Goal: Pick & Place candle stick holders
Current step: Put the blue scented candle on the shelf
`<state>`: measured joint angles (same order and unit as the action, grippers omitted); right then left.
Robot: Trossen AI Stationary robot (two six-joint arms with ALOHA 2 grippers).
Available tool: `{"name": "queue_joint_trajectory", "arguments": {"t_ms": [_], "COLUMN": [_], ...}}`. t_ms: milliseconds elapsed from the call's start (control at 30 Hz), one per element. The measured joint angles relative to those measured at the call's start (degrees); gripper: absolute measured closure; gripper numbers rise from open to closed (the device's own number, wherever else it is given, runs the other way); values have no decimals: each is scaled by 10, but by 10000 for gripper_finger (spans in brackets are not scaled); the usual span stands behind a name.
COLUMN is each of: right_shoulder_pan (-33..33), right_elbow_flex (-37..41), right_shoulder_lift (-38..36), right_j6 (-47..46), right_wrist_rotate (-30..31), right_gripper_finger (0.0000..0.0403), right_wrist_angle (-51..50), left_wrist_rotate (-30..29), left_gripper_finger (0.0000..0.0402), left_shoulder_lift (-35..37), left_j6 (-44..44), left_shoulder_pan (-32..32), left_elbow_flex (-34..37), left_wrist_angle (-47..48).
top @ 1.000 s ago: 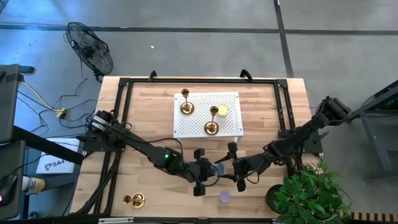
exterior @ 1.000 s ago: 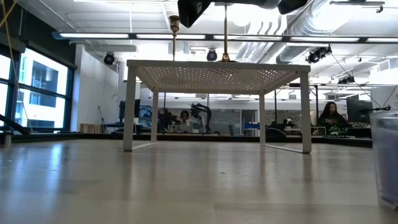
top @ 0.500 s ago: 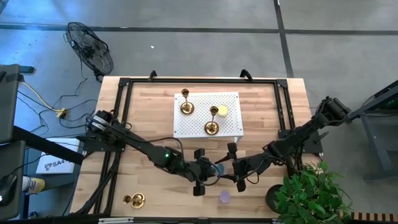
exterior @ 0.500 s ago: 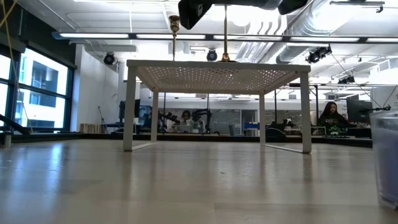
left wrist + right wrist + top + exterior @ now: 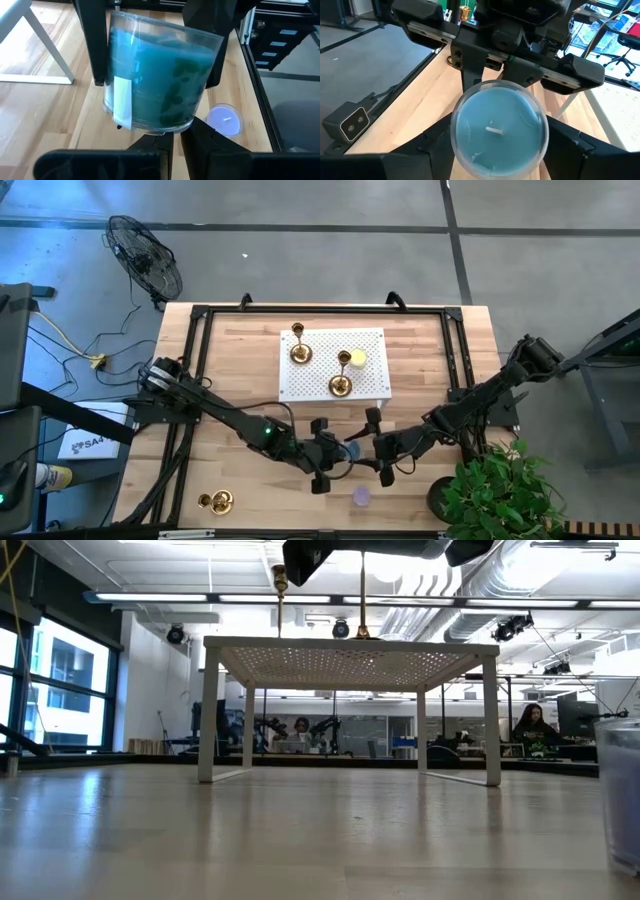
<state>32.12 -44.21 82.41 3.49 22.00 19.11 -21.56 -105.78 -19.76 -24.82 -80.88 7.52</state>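
Two gold candlesticks stand on their round bases on a white perforated stand. A third stands on the table's near left. Both grippers meet above the table's near middle, at a glass jar with a blue candle. My right gripper is shut on the jar. My left gripper has its fingers close together just under the jar's base. My right gripper pinches the jar's side walls between its two fingers, coming level from the table's right. Its fingers lie on opposite sides of the jar. The jar is lifted clear of the table, a little tilted, open top up. My left gripper's fingers reach under the jar's base from the table's left; whether they touch it, I cannot tell.
A yellow disc lies on the white stand. A small purple candle sits on the table near the front edge and also shows in the left wrist view. A potted plant stands at the near right corner. A black frame rims the table.
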Motion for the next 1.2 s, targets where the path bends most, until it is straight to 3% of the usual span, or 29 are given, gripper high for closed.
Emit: {"name": "queue_joint_trajectory", "arguments": {"t_ms": [167, 267, 600, 733, 1200], "right_shoulder_pan": [0, 0, 1, 1, 1], "right_elbow_flex": [0, 0, 0, -1, 0], "right_shoulder_lift": [0, 0, 0, 0, 1], "right_j6": [0, 0, -1, -2, -4], "right_wrist_rotate": [0, -1, -10, -16, -15], "right_gripper_finger": [173, 173, 173, 173, 173], "right_wrist_angle": [0, 0, 2, 2, -7], "left_wrist_rotate": [-3, -8, -11, 20, 58], "left_gripper_finger": [367, 343, 178, 138, 124], "left_shoulder_lift": [0, 0, 0, 0, 2], "left_j6": [-1, -6, -14, -15, -36], "left_shoulder_pan": [0, 0, 0, 2, 2], "left_elbow_flex": [0, 0, -1, -1, -3], "left_wrist_angle": [0, 0, 4, 0, -8]}}
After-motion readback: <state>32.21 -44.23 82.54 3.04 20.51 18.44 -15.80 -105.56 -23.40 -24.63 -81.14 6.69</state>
